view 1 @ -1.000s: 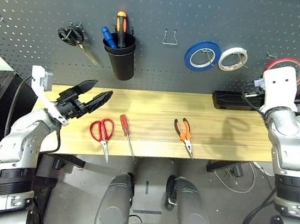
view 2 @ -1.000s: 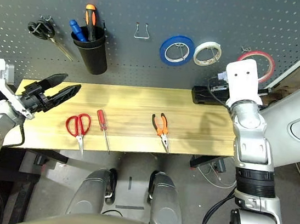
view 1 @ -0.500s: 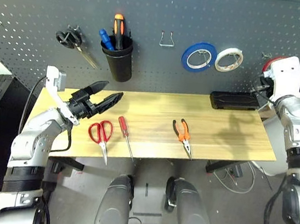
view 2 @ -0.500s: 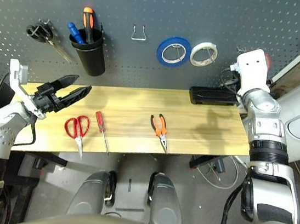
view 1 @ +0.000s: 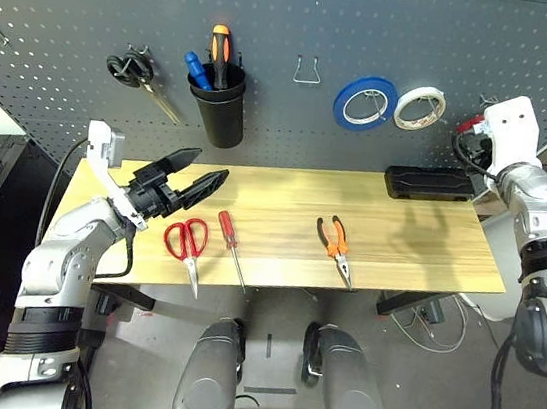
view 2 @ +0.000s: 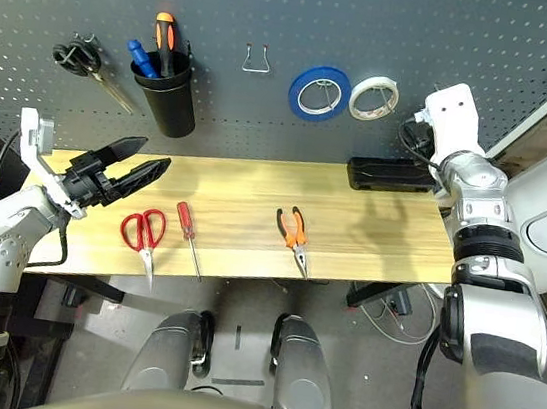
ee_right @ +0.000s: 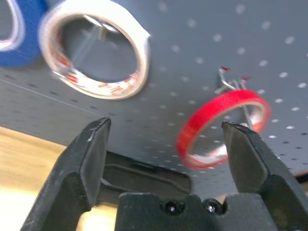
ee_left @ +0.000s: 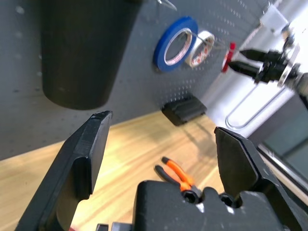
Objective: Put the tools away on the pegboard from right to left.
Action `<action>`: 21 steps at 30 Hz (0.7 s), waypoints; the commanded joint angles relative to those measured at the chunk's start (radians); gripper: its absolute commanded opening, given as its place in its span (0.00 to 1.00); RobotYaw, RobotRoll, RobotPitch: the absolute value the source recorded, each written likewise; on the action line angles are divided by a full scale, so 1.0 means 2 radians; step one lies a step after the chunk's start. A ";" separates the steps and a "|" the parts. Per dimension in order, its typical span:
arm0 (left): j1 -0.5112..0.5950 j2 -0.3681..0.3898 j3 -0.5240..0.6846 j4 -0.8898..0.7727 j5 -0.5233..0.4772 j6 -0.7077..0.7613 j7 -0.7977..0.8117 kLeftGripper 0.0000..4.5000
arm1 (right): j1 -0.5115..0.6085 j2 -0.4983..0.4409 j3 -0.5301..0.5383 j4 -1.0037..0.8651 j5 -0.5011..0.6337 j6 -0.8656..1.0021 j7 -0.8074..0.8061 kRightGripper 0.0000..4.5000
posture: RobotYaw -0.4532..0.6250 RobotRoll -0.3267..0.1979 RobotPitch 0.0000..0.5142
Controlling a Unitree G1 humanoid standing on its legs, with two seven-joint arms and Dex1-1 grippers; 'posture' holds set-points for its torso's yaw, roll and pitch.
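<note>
The thin red tape ring [ee_right: 221,126] hangs on a hook of the dark grey pegboard [view 1: 308,17] at its far right. My right gripper [ee_right: 165,126] is open just in front of the ring, one finger on each side, not touching it. On the wooden table [view 1: 420,239] lie the orange-and-black pliers [view 1: 335,245], the red-handled screwdriver [view 1: 230,243] and the red-handled scissors [view 1: 185,240]. My left gripper [view 1: 208,164] hovers open and empty over the table's left end, just above the scissors.
The pegboard also carries a blue tape roll [view 1: 366,102], a white tape roll [view 1: 419,107], an empty wire hook [view 1: 310,68], a black cup [view 1: 218,106] with screwdrivers, and black-handled scissors [view 1: 135,73]. A black box [view 1: 430,183] sits at the table's back right.
My right gripper has gone from shut to open, leaving the red tape ring hanging on its hook. The left arm has barely moved; the camera shifted slightly.
</note>
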 commanded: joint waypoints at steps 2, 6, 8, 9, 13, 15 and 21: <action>0.003 0.014 -0.012 0.006 0.010 0.005 -0.013 1.00 | 0.065 -0.037 -0.017 -0.199 0.084 0.212 0.070 0.99 | 0.33 0.62 0.23; 0.002 0.028 -0.023 0.018 0.023 0.000 -0.027 1.00 | 0.101 -0.069 -0.028 -0.326 0.154 0.377 0.096 0.99 | 0.31 0.62 0.27; 0.005 0.038 -0.034 0.023 0.036 -0.006 -0.038 1.00 | 0.105 -0.065 -0.032 -0.361 0.174 0.438 0.086 0.99 | 0.30 0.62 0.29; 0.007 0.043 -0.040 0.025 0.043 -0.012 -0.044 1.00 | 0.105 -0.055 -0.034 -0.371 0.179 0.462 0.074 0.99 | 0.30 0.62 0.29; 0.014 0.053 -0.060 0.022 0.064 -0.022 -0.056 1.00 | 0.109 -0.005 -0.010 -0.379 0.164 0.535 0.011 0.99 | 0.30 0.62 0.33; 0.020 0.061 -0.072 0.016 0.076 -0.026 -0.064 1.00 | 0.112 0.022 0.005 -0.376 0.157 0.563 -0.015 0.99 | 0.30 0.62 0.33; 0.021 0.068 -0.086 0.004 0.087 -0.036 -0.074 1.00 | 0.108 0.109 0.050 -0.322 0.130 0.611 -0.080 0.99 | 0.33 0.62 0.39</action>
